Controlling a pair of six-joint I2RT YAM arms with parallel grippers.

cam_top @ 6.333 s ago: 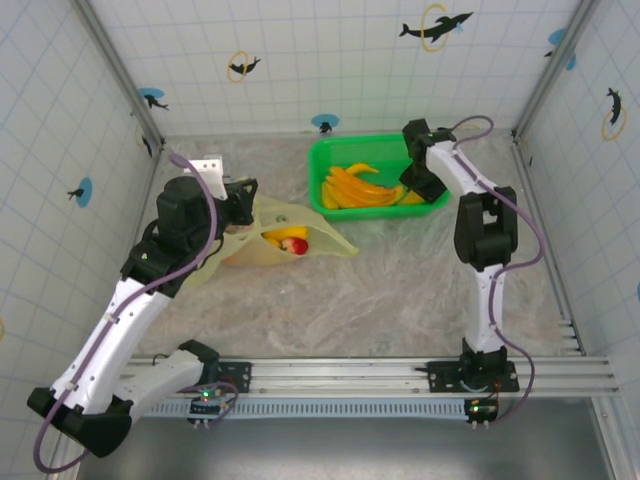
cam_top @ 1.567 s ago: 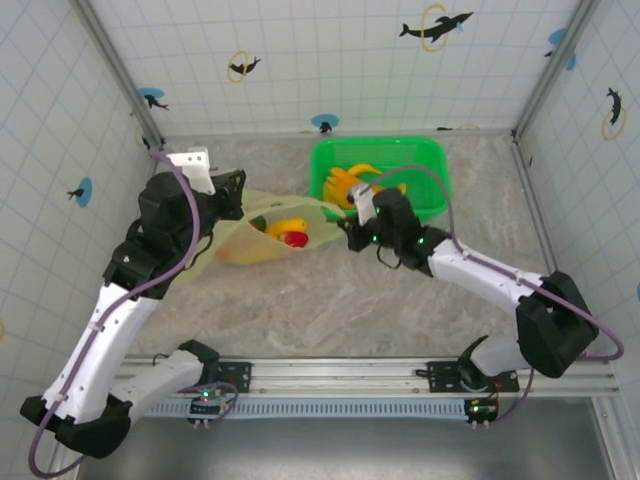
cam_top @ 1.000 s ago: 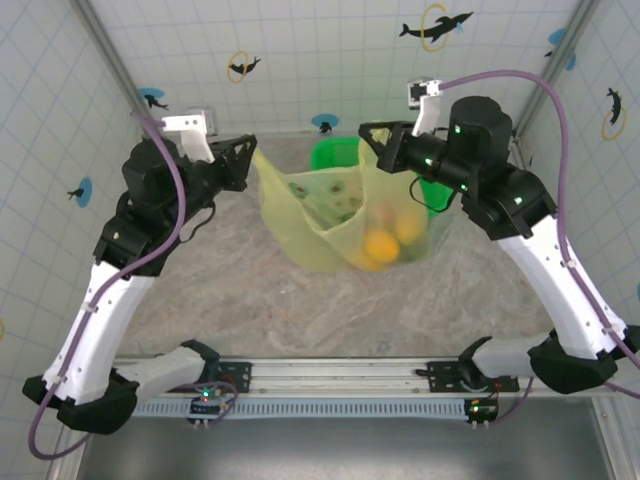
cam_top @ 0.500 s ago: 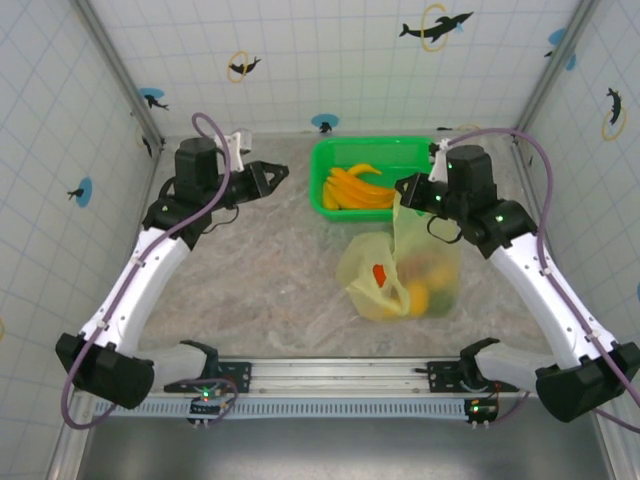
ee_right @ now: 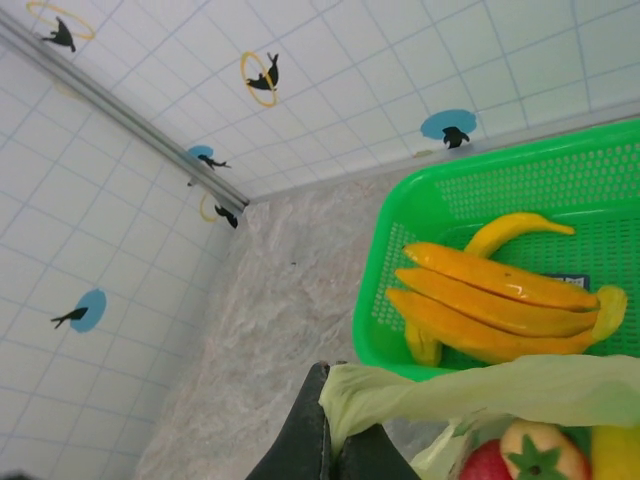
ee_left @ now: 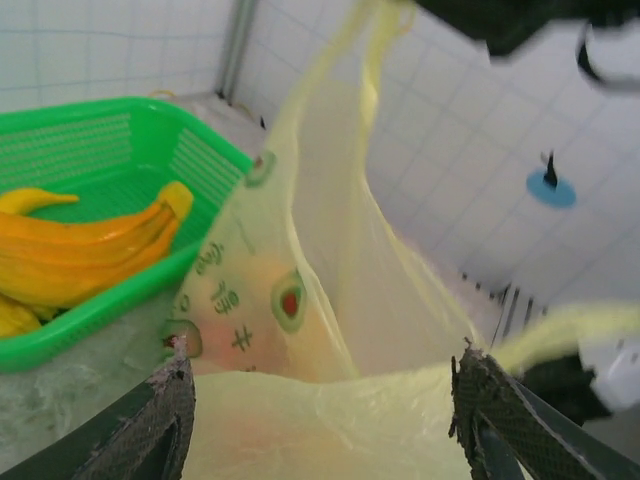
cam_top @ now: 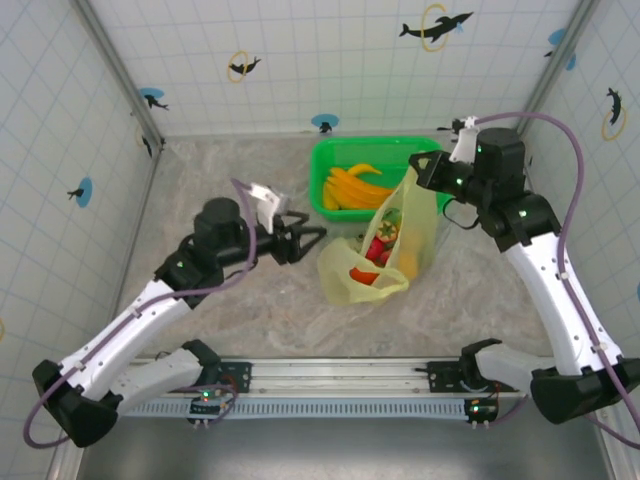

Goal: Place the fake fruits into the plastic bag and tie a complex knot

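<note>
The plastic bag (cam_top: 345,278) is pale yellow-green and hangs in front of the basket from one handle. My right gripper (cam_top: 420,172) is shut on that handle, and the right wrist view shows the pinch (ee_right: 332,382) on the bunched film (ee_right: 480,390). Red and yellow fake fruits (cam_top: 384,248) lie inside the bag, and a red one (ee_right: 484,466) shows at the bag's mouth. My left gripper (cam_top: 305,240) stands open just left of the bag. In the left wrist view its fingers (ee_left: 168,420) flank the loose bag film (ee_left: 320,400). More bananas (cam_top: 355,188) lie in the basket.
The bright green basket (cam_top: 375,141) stands at the back centre, right behind the bag, with its near wall (ee_right: 372,290) close to the right gripper. Tiled walls close in the marbled table on three sides. The rail and arm bases run along the near edge.
My left gripper has swung from the back left down and right to the bag, and its jaws have spread wider. The right gripper drew the hanging bag back toward the basket.
</note>
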